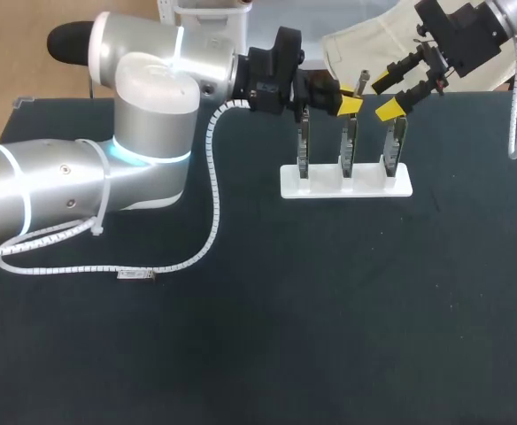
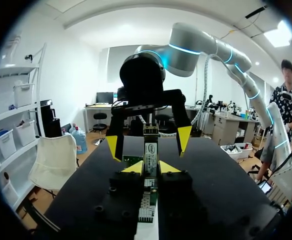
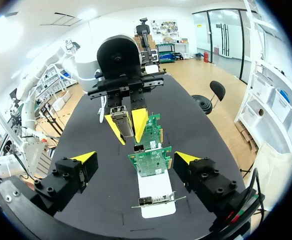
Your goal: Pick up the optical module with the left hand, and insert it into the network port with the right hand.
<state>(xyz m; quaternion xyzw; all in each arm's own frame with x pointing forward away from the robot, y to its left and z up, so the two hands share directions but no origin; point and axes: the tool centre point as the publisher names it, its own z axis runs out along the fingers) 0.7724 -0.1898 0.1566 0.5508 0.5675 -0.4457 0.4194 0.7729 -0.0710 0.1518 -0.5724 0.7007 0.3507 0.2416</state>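
My left gripper (image 1: 347, 99) hangs just above the middle network card and is shut on the optical module (image 1: 361, 82), a slim silver bar that sticks up past its yellow tips. In the left wrist view the module (image 2: 150, 150) stands upright between the closed fingertips (image 2: 134, 167). My right gripper (image 1: 387, 96) is open, close beside the module on its right, slightly above the cards. In the right wrist view its fingers (image 3: 83, 158) spread wide around the green cards (image 3: 151, 161), with the held module (image 3: 121, 118) beyond them.
Three green network cards stand upright in a white stand (image 1: 347, 184) at the back middle of the dark table. A small label tag (image 1: 136, 276) lies at the front left on my left arm's white coiled cable (image 1: 212, 204).
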